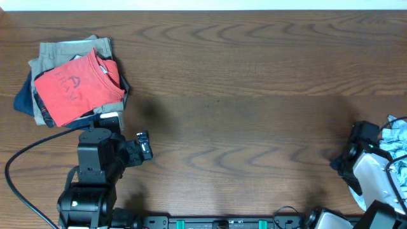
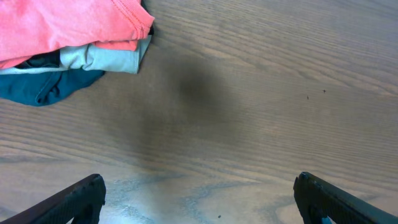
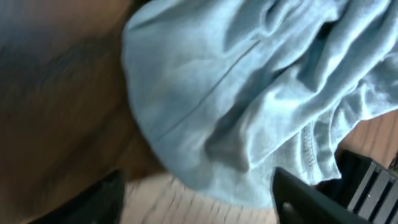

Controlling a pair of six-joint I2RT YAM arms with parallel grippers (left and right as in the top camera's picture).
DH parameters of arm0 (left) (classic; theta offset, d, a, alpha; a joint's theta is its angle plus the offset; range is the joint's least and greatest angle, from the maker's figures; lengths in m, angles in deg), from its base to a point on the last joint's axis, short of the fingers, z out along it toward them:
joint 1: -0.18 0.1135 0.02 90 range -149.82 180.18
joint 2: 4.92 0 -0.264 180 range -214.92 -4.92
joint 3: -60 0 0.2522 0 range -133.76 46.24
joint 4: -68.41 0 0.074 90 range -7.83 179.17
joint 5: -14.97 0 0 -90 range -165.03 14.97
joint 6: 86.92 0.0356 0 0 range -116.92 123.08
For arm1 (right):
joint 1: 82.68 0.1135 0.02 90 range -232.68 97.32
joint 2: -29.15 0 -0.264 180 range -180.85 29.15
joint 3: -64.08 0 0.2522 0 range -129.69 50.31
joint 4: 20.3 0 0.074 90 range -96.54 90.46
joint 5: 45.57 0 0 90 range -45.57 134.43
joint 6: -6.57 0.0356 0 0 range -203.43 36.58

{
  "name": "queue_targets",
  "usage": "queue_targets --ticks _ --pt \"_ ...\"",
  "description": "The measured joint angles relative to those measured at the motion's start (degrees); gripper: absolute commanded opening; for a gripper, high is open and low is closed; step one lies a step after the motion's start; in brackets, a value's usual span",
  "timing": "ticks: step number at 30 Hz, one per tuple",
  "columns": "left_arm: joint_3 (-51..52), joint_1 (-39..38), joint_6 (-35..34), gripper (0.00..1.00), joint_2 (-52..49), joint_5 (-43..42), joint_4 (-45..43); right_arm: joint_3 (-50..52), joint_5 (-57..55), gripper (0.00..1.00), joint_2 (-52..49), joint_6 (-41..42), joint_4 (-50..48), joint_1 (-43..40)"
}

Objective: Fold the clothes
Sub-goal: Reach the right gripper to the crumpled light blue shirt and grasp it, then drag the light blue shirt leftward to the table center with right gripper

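The clothes, a pale light-blue wrinkled garment (image 1: 397,137), lie bunched at the table's right edge, mostly out of the overhead view. In the right wrist view the garment (image 3: 249,93) covers the middle and upper right of the frame, its stitched hem hanging down. My right gripper (image 3: 196,199) is at its lower edge with both jaws apart; the cloth's rounded edge lies between them, closer to the right finger (image 3: 298,199). Overhead, the right gripper (image 1: 365,137) sits just left of the garment. My left gripper (image 2: 199,199) is wide open over bare wood, near the front left (image 1: 144,147).
A stack of folded garments sits at the back left: a red-orange printed T-shirt (image 1: 76,86) on top, khaki (image 1: 70,51) and navy (image 1: 24,98) below. The left wrist view catches its corner (image 2: 62,25). A black cable (image 1: 19,159) loops at the front left. The wooden table (image 1: 254,76) spans the view.
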Motion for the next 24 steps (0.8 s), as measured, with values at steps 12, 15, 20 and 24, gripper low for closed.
queue_targets --ticks 12,15,20,24 --pt "0.00 0.00 0.00 0.98 0.00 0.00 0.07 3.91 0.09 0.28 0.15 0.37 -8.13 -1.33" --pt "0.00 0.00 0.00 0.98 0.00 -0.02 0.11 5.46 -0.26 0.06 0.39 0.42 -10.80 -1.33" --pt "0.00 0.00 0.00 0.98 0.00 -0.02 0.09 6.36 -0.22 0.01 0.66 0.02 -12.20 -1.40" --pt "0.00 0.00 0.00 0.98 0.00 -0.02 0.07 4.96 14.05 0.01 1.01 -6.19 -16.63 -1.46"
